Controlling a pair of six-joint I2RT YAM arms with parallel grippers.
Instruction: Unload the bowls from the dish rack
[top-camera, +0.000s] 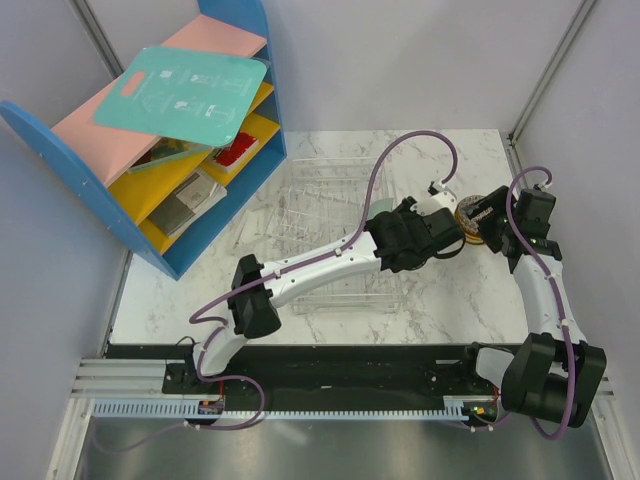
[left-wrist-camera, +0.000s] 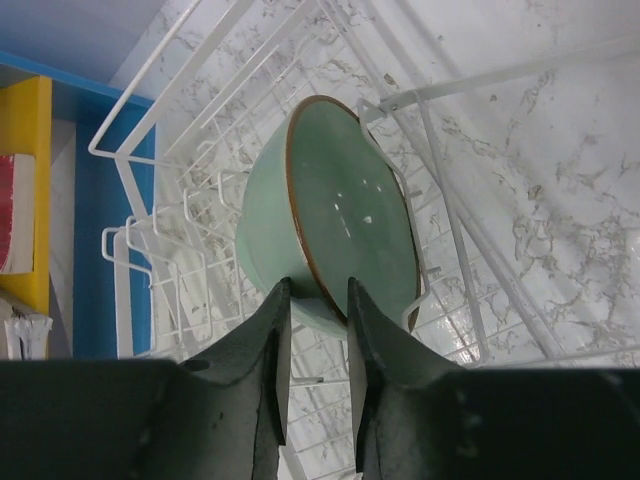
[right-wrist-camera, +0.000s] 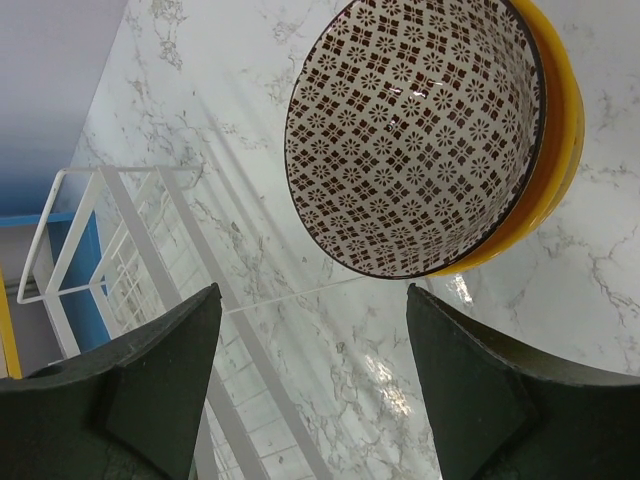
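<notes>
My left gripper (left-wrist-camera: 318, 290) is shut on the rim of the pale mint green bowl (left-wrist-camera: 350, 210), which stands on edge over the dish rack (left-wrist-camera: 170, 230). A wire loop of the rack crosses the bowl's right side. In the top view the left gripper (top-camera: 450, 238) is at the rack's (top-camera: 320, 215) right end and hides that bowl. The cream floral bowl (right-wrist-camera: 415, 130) sits nested in the orange bowl (right-wrist-camera: 562, 140) on the table right of the rack; the stack (top-camera: 468, 213) also shows from above. My right gripper (right-wrist-camera: 312, 295) is open and empty just short of it.
A blue-and-yellow shelf unit (top-camera: 170, 150) with a teal board on top stands at the back left. The rack's white wire corner (right-wrist-camera: 75, 240) lies left of the right gripper. Grey walls close in the marble table (top-camera: 450, 310) on both sides.
</notes>
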